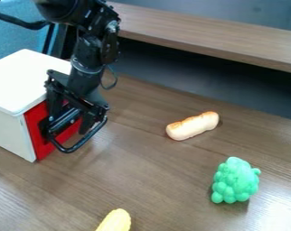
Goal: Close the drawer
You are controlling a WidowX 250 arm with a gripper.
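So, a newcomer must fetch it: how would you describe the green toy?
On the wooden table, look right of the white cabinet. The green toy sits nearer the camera than the bread roll. Unlike that smooth roll, it's a knobbly cluster.

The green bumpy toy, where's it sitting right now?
The green bumpy toy is on the table's right side in the camera view, below and right of the bread roll.
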